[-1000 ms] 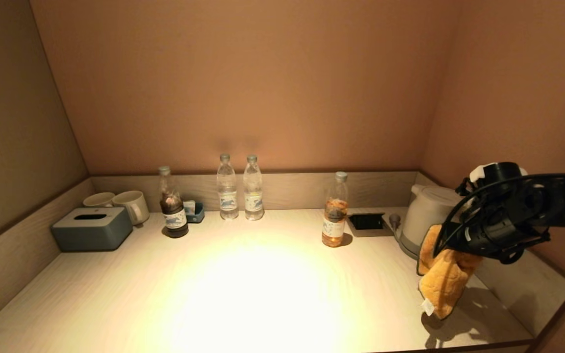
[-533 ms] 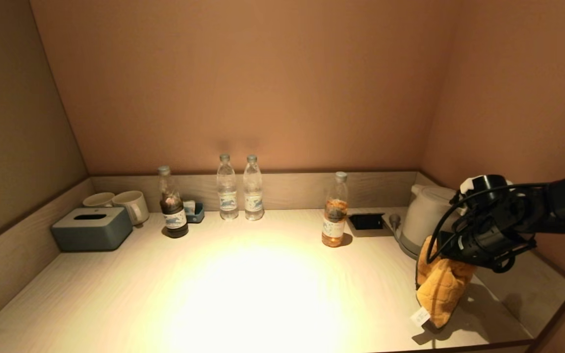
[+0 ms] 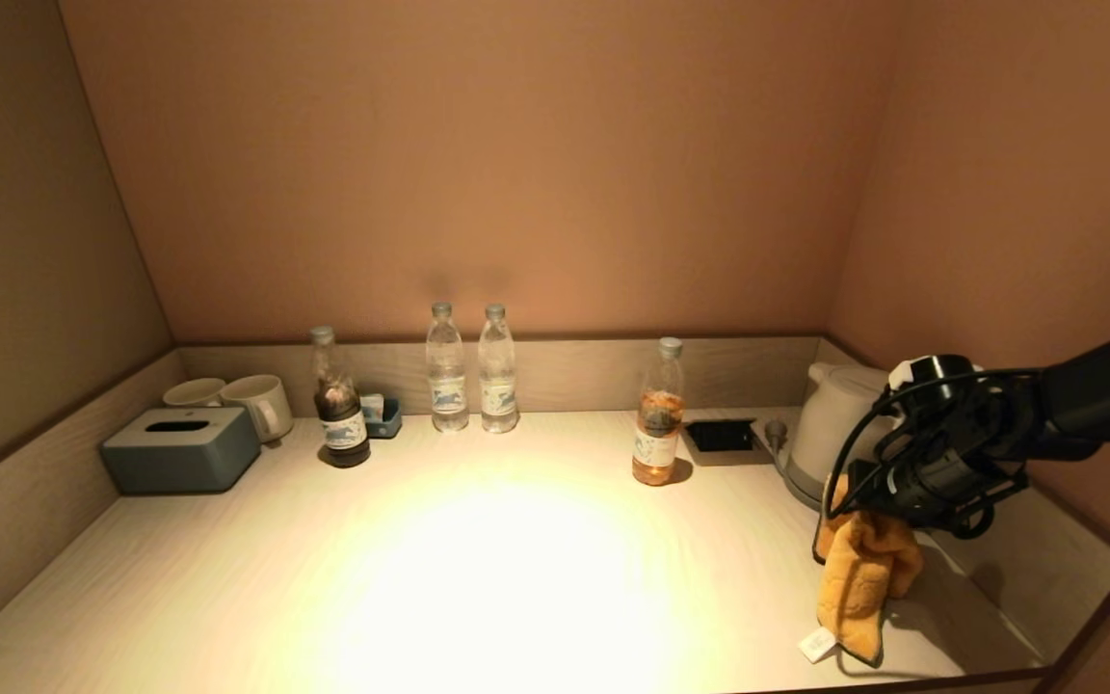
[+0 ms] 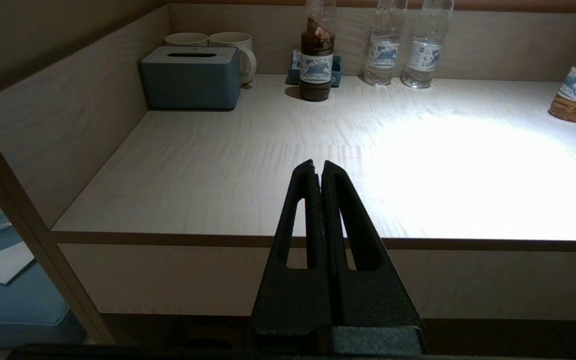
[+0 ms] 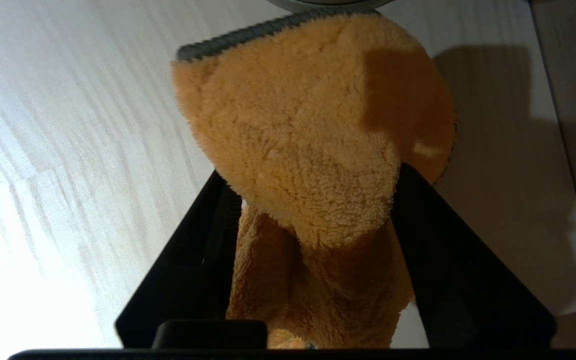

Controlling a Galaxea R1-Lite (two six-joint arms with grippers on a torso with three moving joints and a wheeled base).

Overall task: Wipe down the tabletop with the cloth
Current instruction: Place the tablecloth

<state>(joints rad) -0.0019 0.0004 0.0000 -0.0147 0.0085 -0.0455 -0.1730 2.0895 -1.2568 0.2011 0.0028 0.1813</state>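
An orange fluffy cloth [image 3: 858, 583] with a dark hem and a white tag hangs from my right gripper [image 3: 887, 511] at the right end of the pale wood tabletop [image 3: 516, 559], in front of the kettle. Its lower end reaches the surface. In the right wrist view the black fingers [image 5: 203, 240] are opening around the bunched cloth [image 5: 313, 150], which hides the fingertips. My left gripper [image 4: 317, 167] is shut and empty, parked off the table's front edge; it does not show in the head view.
A white kettle [image 3: 839, 424] stands just behind the cloth, beside a black socket plate [image 3: 721, 436]. A tea bottle [image 3: 659, 419], two water bottles [image 3: 470, 371], a dark bottle [image 3: 338, 405], two mugs [image 3: 237, 400] and a grey tissue box [image 3: 179, 448] line the back. Raised walls border the table.
My right gripper has come down and a little back with the cloth. The cloth's lower end, which hung above the table, now reaches the surface.
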